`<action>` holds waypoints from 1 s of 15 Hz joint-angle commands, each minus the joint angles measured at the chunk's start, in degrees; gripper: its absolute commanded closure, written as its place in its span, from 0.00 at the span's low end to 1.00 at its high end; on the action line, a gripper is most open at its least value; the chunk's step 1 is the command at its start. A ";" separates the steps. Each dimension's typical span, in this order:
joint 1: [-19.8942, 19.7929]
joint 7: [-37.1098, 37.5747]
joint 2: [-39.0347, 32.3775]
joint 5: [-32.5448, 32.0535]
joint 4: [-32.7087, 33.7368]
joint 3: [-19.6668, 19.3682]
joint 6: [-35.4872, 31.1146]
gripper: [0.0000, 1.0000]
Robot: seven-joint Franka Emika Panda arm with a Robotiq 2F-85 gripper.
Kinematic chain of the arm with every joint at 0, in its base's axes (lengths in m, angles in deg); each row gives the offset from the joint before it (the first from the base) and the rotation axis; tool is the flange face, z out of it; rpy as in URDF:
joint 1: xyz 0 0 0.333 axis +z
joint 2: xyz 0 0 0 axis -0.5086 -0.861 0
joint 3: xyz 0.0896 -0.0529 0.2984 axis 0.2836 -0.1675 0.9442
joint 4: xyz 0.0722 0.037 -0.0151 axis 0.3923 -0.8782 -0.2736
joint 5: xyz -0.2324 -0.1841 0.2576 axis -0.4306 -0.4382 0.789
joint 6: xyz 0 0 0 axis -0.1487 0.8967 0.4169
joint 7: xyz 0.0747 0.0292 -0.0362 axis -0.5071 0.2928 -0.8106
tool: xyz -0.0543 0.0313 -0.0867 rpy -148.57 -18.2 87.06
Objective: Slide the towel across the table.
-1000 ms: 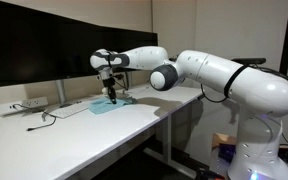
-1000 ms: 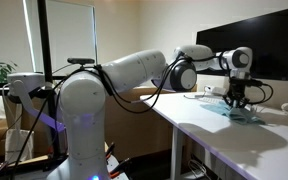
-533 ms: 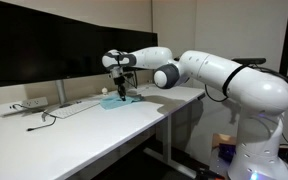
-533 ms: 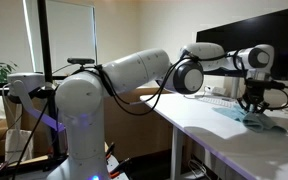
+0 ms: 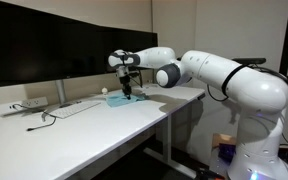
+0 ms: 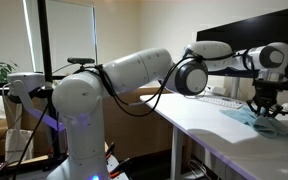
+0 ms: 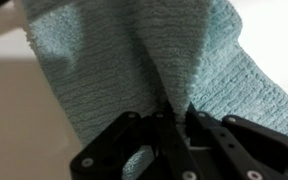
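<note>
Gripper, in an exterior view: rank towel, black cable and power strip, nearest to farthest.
1. towel: at the gripper, pinched in it.
2. black cable: farther along the table.
3. white power strip: beyond the cable, near the picture's edge.

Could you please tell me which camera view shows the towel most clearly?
The wrist view: the towel fills the picture, its weave plain, a fold pinched in the shut gripper. In both exterior views it is only a small teal patch on the table under the gripper.
</note>
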 commanded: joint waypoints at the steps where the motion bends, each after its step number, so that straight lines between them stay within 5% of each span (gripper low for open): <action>1: -1.59 5.16 0.53 0.82 -1.41 0.15 0.63 0.92; 6: -3.83 9.56 0.20 0.89 -1.26 0.06 0.02 0.92; 15: -10.12 6.44 0.44 -1.45 -0.88 -2.76 -1.10 0.92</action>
